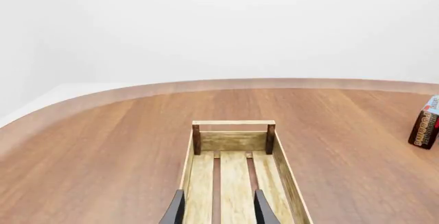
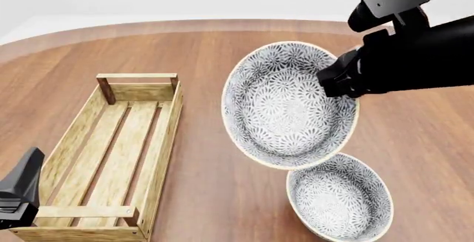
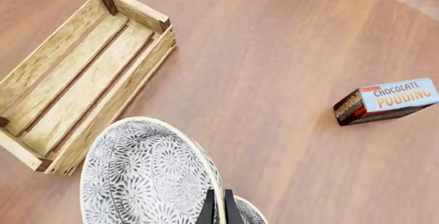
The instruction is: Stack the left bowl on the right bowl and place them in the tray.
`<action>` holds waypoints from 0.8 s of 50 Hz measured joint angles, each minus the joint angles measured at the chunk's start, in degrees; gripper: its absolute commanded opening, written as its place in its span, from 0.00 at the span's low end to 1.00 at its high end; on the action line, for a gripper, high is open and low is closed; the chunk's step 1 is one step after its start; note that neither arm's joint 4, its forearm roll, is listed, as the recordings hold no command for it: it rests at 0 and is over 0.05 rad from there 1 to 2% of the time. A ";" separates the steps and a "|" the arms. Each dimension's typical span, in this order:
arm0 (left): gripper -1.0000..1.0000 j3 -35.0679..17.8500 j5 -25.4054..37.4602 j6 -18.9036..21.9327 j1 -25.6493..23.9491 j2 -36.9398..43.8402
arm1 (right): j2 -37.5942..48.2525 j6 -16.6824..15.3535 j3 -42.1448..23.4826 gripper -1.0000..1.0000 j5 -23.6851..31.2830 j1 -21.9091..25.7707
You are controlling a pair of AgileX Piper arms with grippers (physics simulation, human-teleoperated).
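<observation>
My right gripper (image 2: 334, 82) is shut on the rim of one grey-and-white floral bowl (image 2: 285, 106) and holds it in the air, tilted with its inside toward the front camera. In the right wrist view its fingers (image 3: 209, 208) pinch that bowl's (image 3: 144, 178) cream rim. The other floral bowl (image 2: 339, 197) rests on the table, below and to the right of the held one; a sliver of it shows in the right wrist view (image 3: 248, 212). The light-wood tray (image 2: 166, 136) lies to the left, with nothing in it. My left gripper (image 1: 219, 215) is open above the tray's (image 1: 233, 123) near end.
A small chocolate pudding box (image 3: 387, 100) lies on the table beyond the bowls, to the right; it also shows in the left wrist view (image 1: 425, 124). My left arm (image 2: 19, 189) sits at the tray's near left corner. The round table's far edge (image 2: 222, 24) curves behind.
</observation>
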 measured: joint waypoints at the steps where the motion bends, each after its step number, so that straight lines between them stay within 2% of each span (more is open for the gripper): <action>1: 1.00 0.00 0.00 0.00 0.00 0.00 | -0.74 0.22 0.44 0.00 0.20 -0.26; 10: 1.00 0.00 0.00 0.00 0.00 0.00 | -6.50 2.39 4.05 0.00 0.97 -2.69; 27: 1.00 0.00 0.00 0.00 0.00 0.00 | -14.24 6.80 13.21 0.00 -1.18 -6.05; 40: 1.00 0.00 0.00 0.00 0.00 0.00 | -17.82 8.76 18.73 0.00 -2.29 -9.16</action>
